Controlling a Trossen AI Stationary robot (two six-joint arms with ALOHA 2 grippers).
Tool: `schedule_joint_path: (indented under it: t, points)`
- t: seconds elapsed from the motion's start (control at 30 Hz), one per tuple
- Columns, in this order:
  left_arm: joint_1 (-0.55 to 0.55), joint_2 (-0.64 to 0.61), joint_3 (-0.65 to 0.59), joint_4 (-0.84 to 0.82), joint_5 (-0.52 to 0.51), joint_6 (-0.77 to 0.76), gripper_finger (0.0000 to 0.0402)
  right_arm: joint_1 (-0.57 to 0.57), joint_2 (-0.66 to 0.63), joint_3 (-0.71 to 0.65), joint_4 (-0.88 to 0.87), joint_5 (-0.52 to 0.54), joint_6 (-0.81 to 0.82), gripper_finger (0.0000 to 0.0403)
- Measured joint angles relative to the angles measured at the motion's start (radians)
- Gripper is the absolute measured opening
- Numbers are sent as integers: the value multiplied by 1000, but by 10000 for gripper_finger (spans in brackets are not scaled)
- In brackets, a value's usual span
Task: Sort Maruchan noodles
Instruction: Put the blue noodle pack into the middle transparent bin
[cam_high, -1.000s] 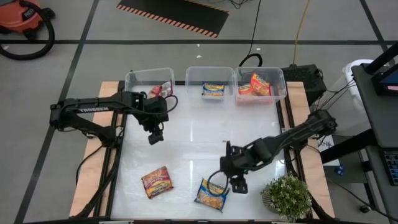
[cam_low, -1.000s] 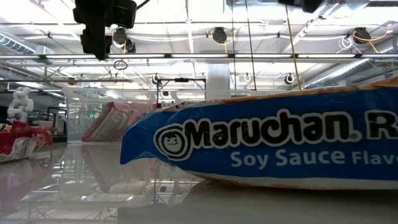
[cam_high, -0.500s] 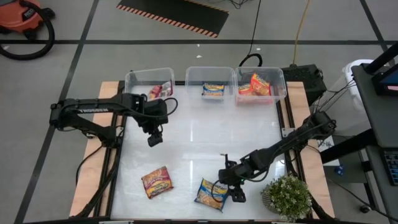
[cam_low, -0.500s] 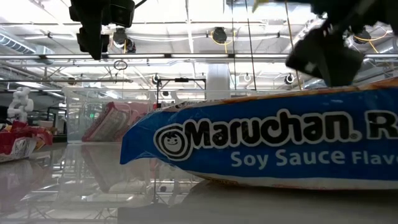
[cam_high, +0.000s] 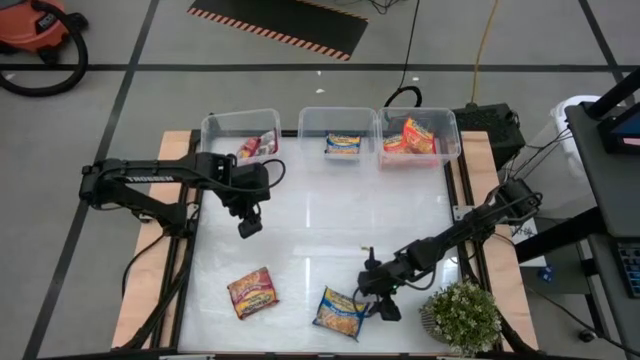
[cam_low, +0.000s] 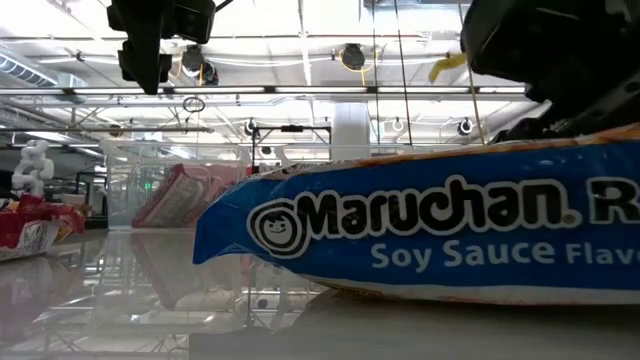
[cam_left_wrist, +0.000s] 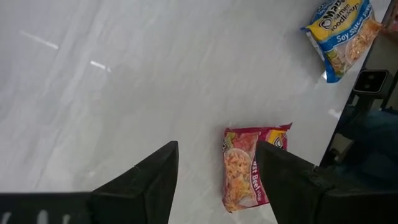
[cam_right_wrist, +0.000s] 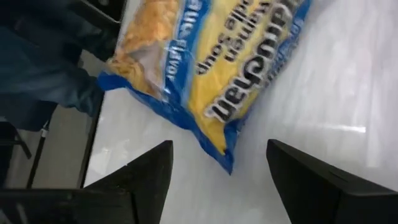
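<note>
Packets of ramen are seen in two places: three clear bins along the far edge of the table, and the near part of the white tabletop (cam_high: 320, 235). From left to right, the left bin (cam_high: 225, 130) holds a dark red packet (cam_high: 257, 146), the middle bin (cam_high: 338, 124) a blue-and-yellow packet (cam_high: 343, 144), and the right bin (cam_high: 445, 135) orange-red packets (cam_high: 412, 136). On the open surface, a red packet (cam_high: 253, 291) lies flat near the front edge, and a blue packet (cam_high: 340, 312) lies to its right, well apart from it. The left gripper (cam_high: 249, 225) is held over bare tabletop below the left bin, its fingers (cam_left_wrist: 146, 183) spread apart with nothing between them. The right gripper (cam_high: 385, 308) is lowered just beside the right edge of the blue packet, its fingers (cam_right_wrist: 140, 174) parted around the packet's corner without closing on it. A wide stretch of unoccupied surface is left across the table's middle. A small potted plant (cam_high: 461, 316) stands at the front right corner, near the right gripper. On the blue packet, "Maruchan" and "Soy Sauce Flav" are legible in the low view; "Beef" is partly legible on the red packet in the left wrist view; "TROSSEN" is marked on the left arm (cam_high: 140, 178).
</note>
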Motion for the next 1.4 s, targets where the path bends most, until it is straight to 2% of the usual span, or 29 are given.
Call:
schedule_joint_path:
  t: [0.13, 0.33, 0.53, 0.8, 1.03, 1.27, 1.4]
  points:
    - [0, 0, 0, 4, -7, -11, 218, 1, 8, -22, 24, 0, -54, 236]
    - [0, 0, 0, 40, -24, -28, 218, 6, 54, -23, 85, -1, -113, 174]
    - [0, 0, 0, 37, -58, -25, 218, 6, 89, -23, 169, -2, -77, 108]
    - [0, 0, 0, 40, -85, -27, 218, -11, 67, -23, 161, -5, 17, 7]
    - [0, 0, 0, 107, -84, -64, 218, -88, -74, -23, 71, 62, -4, 1]
    - [28, 0, 0, 374, -35, -110, 218, -211, -282, -23, -84, 171, -130, 1]
    - [69, 0, 0, 536, 2, -113, 218, -297, -387, -23, -127, 188, -239, 0]
